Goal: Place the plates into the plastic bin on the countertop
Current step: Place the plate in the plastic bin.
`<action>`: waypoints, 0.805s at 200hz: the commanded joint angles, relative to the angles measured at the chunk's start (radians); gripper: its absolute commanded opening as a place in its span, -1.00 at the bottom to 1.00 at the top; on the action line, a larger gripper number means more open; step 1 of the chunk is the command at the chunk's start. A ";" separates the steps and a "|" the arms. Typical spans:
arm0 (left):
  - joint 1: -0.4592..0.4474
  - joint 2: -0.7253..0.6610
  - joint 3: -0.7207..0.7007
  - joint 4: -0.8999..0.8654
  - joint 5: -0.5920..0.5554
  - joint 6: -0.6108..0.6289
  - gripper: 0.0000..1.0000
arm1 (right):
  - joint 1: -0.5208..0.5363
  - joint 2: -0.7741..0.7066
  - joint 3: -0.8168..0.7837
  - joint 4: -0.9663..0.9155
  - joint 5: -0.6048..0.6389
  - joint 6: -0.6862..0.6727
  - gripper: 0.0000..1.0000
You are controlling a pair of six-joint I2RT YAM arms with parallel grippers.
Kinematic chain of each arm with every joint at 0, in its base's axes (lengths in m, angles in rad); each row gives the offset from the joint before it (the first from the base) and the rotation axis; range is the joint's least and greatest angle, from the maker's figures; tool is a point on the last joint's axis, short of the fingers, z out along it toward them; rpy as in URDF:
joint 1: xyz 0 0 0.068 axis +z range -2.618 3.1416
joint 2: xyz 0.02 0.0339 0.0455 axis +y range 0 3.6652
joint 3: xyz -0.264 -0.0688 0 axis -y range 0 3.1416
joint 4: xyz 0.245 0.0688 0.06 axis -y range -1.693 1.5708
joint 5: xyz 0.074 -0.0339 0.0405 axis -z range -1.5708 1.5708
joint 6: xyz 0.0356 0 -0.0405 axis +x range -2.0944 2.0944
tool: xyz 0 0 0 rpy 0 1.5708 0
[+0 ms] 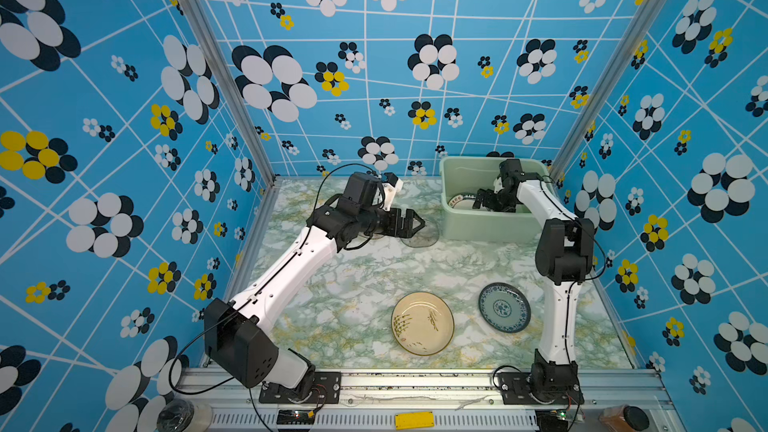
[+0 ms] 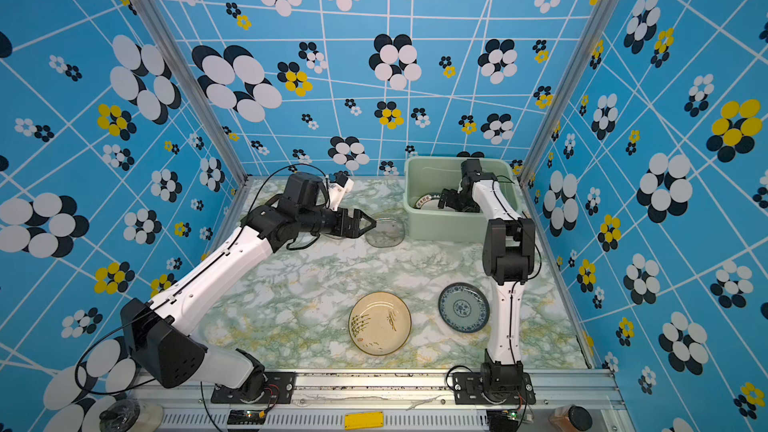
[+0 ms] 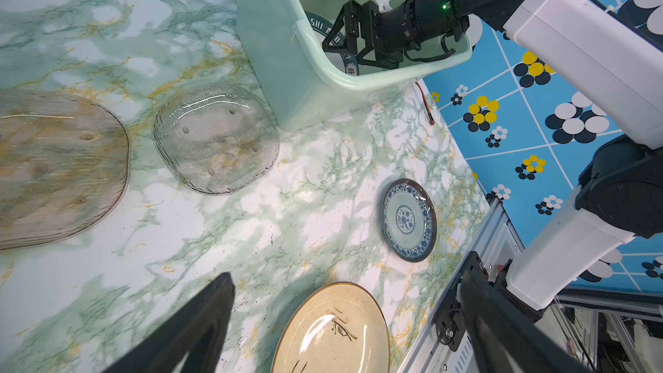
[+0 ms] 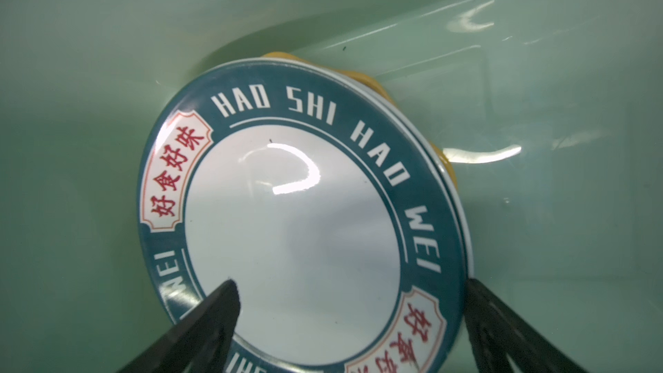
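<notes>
Teal-rimmed plate point(image 4: 294, 231) lies in bin point(image 4: 89, 30)

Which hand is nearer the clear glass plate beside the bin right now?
Left. The left hand hovers, open, high above the table. The right hand is inside the plastic bin, open above the white dark-rimmed plate.

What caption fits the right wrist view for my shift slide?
Right gripper open above the teal-rimmed white plate in the plastic bin, a yellow plate edge showing beneath.
</notes>
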 commanded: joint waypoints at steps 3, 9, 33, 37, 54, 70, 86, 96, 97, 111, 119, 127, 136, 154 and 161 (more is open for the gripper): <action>0.001 -0.004 0.044 -0.011 -0.013 0.026 0.98 | -0.002 -0.069 0.047 -0.065 0.066 -0.020 0.99; 0.000 -0.005 0.047 -0.008 -0.016 0.028 0.99 | -0.002 -0.078 0.052 -0.070 0.077 -0.022 0.99; 0.002 -0.016 0.044 0.001 -0.029 0.033 0.99 | -0.002 -0.126 0.067 -0.080 0.088 -0.028 0.99; 0.001 -0.019 0.044 0.001 -0.030 0.032 0.99 | -0.002 -0.131 0.070 -0.081 0.087 -0.029 0.98; 0.001 -0.029 0.044 0.004 -0.040 0.036 0.99 | -0.002 -0.152 0.085 -0.091 0.079 -0.032 0.99; 0.001 -0.048 0.040 0.009 -0.056 0.038 0.99 | -0.002 -0.183 0.093 -0.090 0.067 -0.025 0.99; 0.001 -0.077 0.029 0.007 -0.079 0.040 0.98 | -0.001 -0.230 0.094 -0.076 0.048 -0.012 0.99; 0.001 -0.100 0.018 0.006 -0.091 0.040 0.99 | 0.002 -0.267 0.092 -0.068 0.044 -0.003 0.99; 0.001 -0.103 0.016 0.006 -0.092 0.040 0.98 | 0.002 -0.270 0.092 -0.067 0.043 -0.002 0.99; 0.001 -0.143 -0.004 -0.004 -0.112 0.037 0.99 | 0.007 -0.327 0.088 -0.059 0.032 0.013 0.99; 0.001 -0.169 -0.017 -0.011 -0.118 0.036 0.99 | 0.007 -0.364 0.077 -0.051 0.019 0.030 0.99; 0.001 -0.197 -0.031 -0.017 -0.124 0.034 0.99 | 0.007 -0.402 0.060 -0.042 0.002 0.058 0.99; 0.001 -0.228 -0.047 -0.025 -0.128 0.029 0.98 | 0.008 -0.445 0.030 -0.030 -0.015 0.087 0.99; 0.001 -0.298 -0.080 -0.047 -0.136 0.011 0.99 | 0.009 -0.540 -0.046 -0.001 -0.064 0.147 0.99; 0.001 -0.325 -0.095 -0.052 -0.139 0.003 0.98 | 0.011 -0.580 -0.079 0.008 -0.081 0.164 0.99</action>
